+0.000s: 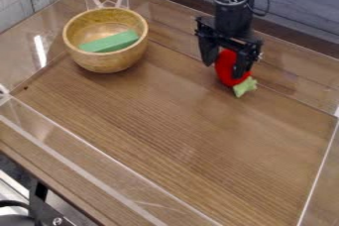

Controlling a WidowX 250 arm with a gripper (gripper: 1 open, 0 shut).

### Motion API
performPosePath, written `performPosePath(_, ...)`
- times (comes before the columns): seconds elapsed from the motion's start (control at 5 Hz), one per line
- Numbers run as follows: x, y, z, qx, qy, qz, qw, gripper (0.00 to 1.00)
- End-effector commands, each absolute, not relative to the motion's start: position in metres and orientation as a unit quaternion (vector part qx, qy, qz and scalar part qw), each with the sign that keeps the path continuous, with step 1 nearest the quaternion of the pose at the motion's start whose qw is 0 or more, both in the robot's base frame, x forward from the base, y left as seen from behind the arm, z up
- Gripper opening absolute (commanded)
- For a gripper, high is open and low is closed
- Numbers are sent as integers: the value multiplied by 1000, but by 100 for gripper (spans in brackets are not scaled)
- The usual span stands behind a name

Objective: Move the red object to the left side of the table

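The red object (232,69), a small glossy toy fruit with a light-green leafy end toward the front, lies on the table (172,141) at the back right. My gripper (228,61) points straight down over it, low to the tabletop. Its jaws are open and its dark fingers (207,52) stand on either side of the fruit's upper part. The fingers hide the fruit's top. I cannot tell whether a finger touches the fruit.
A tan wooden bowl (82,61) holding a flat green block (106,42) stands at the back left. Low clear acrylic walls (27,121) border the tabletop. Bare wood lies in the middle and front of the table.
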State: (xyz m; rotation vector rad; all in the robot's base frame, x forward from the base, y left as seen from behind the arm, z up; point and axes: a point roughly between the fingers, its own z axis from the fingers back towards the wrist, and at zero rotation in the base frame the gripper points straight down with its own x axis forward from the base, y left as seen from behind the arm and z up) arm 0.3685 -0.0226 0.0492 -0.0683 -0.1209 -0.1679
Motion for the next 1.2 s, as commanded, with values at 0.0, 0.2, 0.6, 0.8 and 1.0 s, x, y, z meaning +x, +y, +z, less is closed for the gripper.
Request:
performPosePath(0.0,372,-26,63,-34,-83,-96,991,100)
performPosePath(0.2,372,-27,61,-34,-83,-99,991,100)
performPosePath(0.6,372,-28,59,-35,-81,-103,991,100)
performPosePath(0.8,372,-28,58,-36,-81,-105,990,100)
performPosePath(1.0,372,-29,56,-36,-80,-108,990,100)
